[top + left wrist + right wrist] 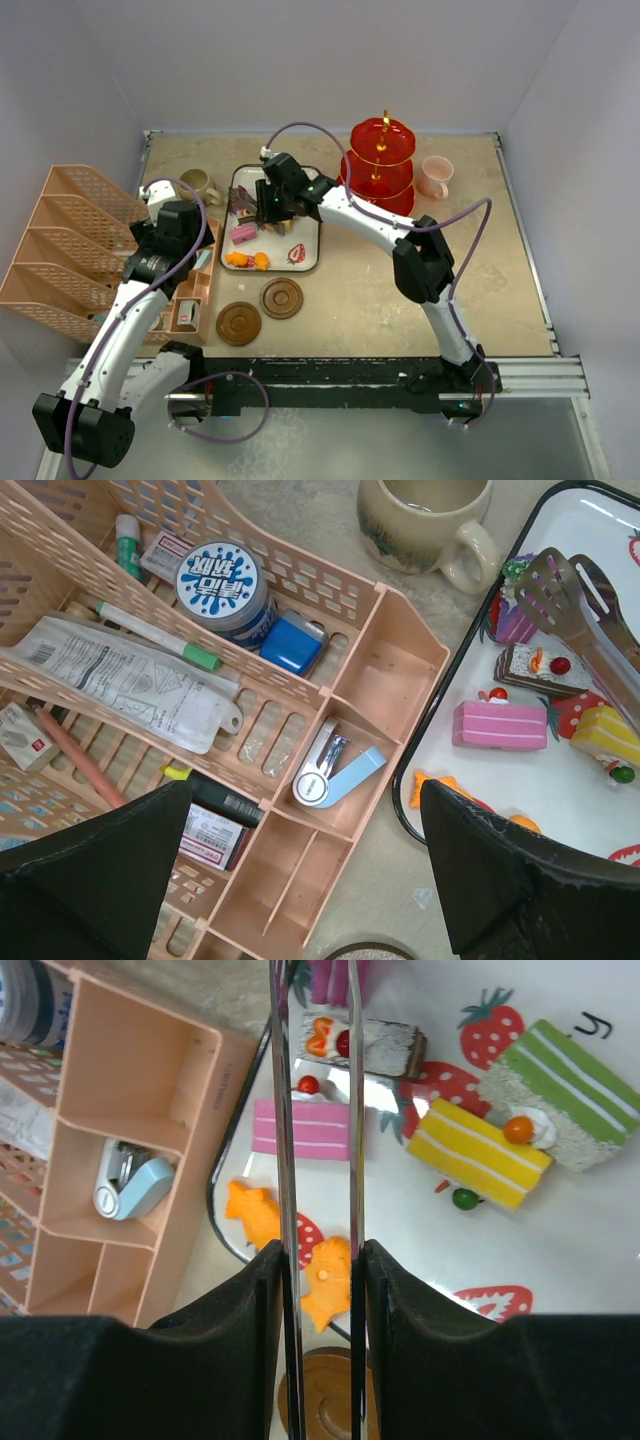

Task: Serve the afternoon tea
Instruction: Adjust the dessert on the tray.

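Right gripper (318, 1260): fingers clamped on a pair of long metal tweezers (350, 1110), which run forward from the jaws over the tray (310, 215). Tweezers: the two arms squeezed to a narrow gap, nearly parallel; slotted tips poised at the far left part of the tray, by a purple sweet and a chocolate slice (365, 1040); whether the tips pinch anything cannot be told. Left gripper (305, 800): jaws spread wide, nothing between them, hovering above a peach organiser (380, 680) that holds a stapler (335, 772), pens and a round tin. Sweets, all lying on the strawberry-printed tray: pink cake (500, 725), yellow cake (480, 1150), green-striped cake (565, 1080), chocolate slice, two orange fish shapes (255, 1210) at the near left corner. Stand (380, 165): red, three tiers, gold stem, upright at the back of the table (500, 280), just right of the tray. Pink mug (435, 177): upright, just right of the stand. Olive mug (197, 183): upright, just left of the tray's far corner. Coasters: two, round, brown, side by side on the table before the tray, one (239, 323) nearer the arms, the other (282, 298) closer to the tray; both bare.
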Tool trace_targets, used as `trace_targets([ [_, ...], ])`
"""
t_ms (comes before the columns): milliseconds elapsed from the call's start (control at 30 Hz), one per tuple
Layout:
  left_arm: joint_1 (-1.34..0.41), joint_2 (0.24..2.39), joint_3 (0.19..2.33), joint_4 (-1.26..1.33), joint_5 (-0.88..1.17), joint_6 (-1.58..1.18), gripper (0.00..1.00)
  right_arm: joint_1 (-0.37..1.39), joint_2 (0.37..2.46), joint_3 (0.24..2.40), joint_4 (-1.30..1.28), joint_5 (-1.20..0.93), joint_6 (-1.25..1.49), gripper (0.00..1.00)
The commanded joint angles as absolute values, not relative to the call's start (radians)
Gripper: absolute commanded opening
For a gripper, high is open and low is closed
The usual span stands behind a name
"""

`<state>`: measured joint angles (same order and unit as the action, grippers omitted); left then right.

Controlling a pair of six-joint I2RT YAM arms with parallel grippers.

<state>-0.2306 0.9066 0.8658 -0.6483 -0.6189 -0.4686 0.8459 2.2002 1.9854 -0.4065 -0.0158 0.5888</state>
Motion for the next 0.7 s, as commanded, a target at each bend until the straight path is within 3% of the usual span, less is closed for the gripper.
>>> trace_targets([
  [0,-0.234,0.902,0.864,-0.607,-0.602,-0.460,0.94,0.812,2.166,1.956,-0.365,0.008,0.589,0.38],
  [333,-0.235,0.912,0.862,-0.608,-0.604,-0.459,0.94,0.761,2.142,1.916,-0.367,-0.001,0.574,0.38],
  [667,-0.235,0.913,0.864,-0.607,-0.603,-0.460,0.94,0.761,2.145,2.014,-0.424,0.000,0.530,0.40],
])
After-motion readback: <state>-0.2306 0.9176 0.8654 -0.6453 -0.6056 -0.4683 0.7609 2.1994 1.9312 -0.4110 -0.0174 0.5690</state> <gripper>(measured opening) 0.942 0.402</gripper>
